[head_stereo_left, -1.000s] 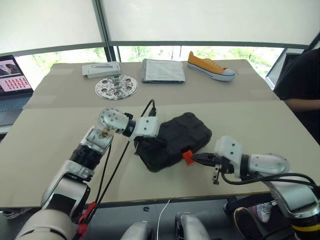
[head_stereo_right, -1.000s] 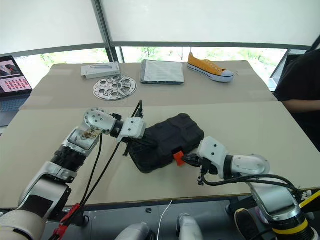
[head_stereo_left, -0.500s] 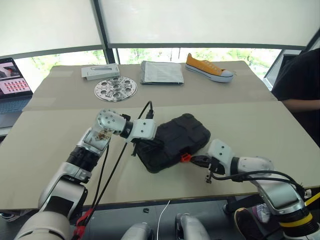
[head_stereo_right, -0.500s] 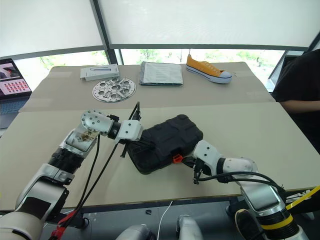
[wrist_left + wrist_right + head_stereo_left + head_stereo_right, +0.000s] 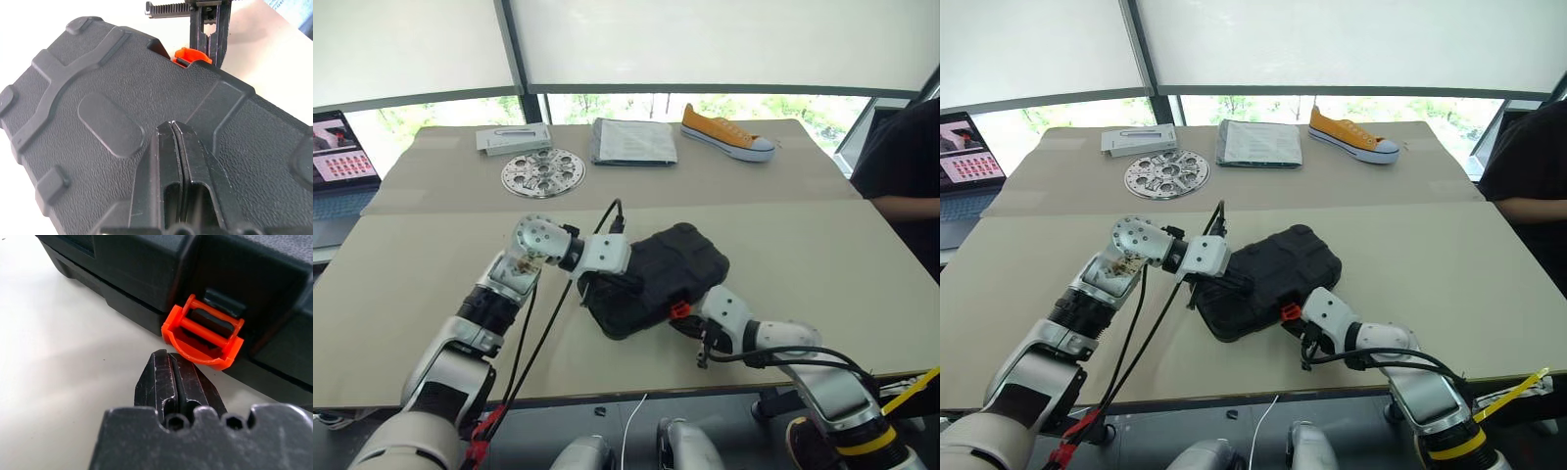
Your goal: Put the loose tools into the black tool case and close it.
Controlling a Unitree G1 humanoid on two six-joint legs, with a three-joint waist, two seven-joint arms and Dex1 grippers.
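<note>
The black tool case (image 5: 656,279) lies with its lid down in the middle of the table. Its orange latch (image 5: 203,340) sticks out from the front edge, flipped away from the case. My left gripper (image 5: 172,126) is shut, and its tips rest on top of the lid. My right gripper (image 5: 168,355) is shut too, with its tips just in front of the latch (image 5: 679,309) and low over the table. In the left wrist view the right gripper (image 5: 210,29) stands right behind the latch. The loose tools are out of view.
At the back of the table lie a yellow sneaker (image 5: 724,130), a grey folded cloth (image 5: 631,139), a round metal disc (image 5: 542,172) and a white box (image 5: 513,138). A laptop (image 5: 337,162) stands far left. A person (image 5: 901,157) sits at the right edge.
My right gripper has sunk and come in leftward, from close beside the latch on its right to just in front of it. The left gripper has stayed on the lid.
</note>
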